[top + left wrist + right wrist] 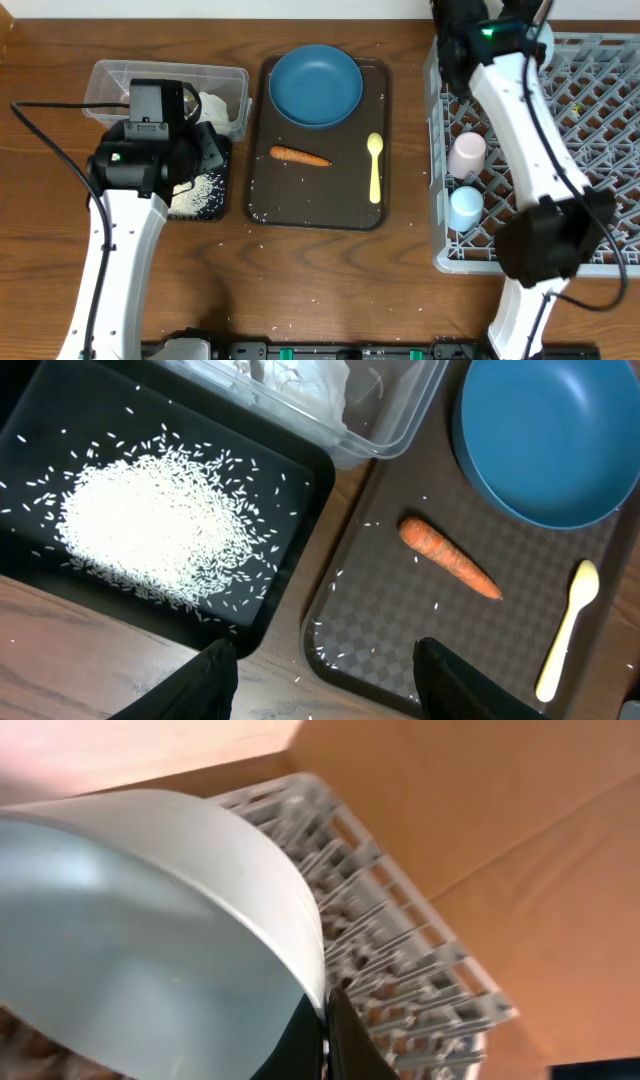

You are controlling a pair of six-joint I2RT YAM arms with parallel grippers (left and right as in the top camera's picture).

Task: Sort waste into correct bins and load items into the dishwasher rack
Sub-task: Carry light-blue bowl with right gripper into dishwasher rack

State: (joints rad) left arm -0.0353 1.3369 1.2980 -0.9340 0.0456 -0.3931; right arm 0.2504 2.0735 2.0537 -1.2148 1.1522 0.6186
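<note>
My left gripper (pixel 330 685) is open and empty, hovering over the gap between the black tray (pixel 290 480) of white rice (pixel 150 520) and the brown serving tray. The orange carrot (pixel 450 560) lies just ahead of it on that tray (pixel 300 156). My right gripper (pixel 325 1030) is shut on the rim of the pale blue bowl (pixel 150 950), held above the grey rack (pixel 400 920) at its far corner. The dark blue plate (pixel 315 85) and yellow spoon (pixel 375 165) lie on the serving tray. The pink cup (pixel 467 155) and light blue cup (pixel 466 208) stand in the rack (pixel 600 120). No wrapper shows.
The clear tub (pixel 110 85) holds white napkins (pixel 218 110) behind the black tray (pixel 200 190). The brown serving tray (pixel 300 200) has scattered rice grains on it. A few grains lie on the wooden table beside it.
</note>
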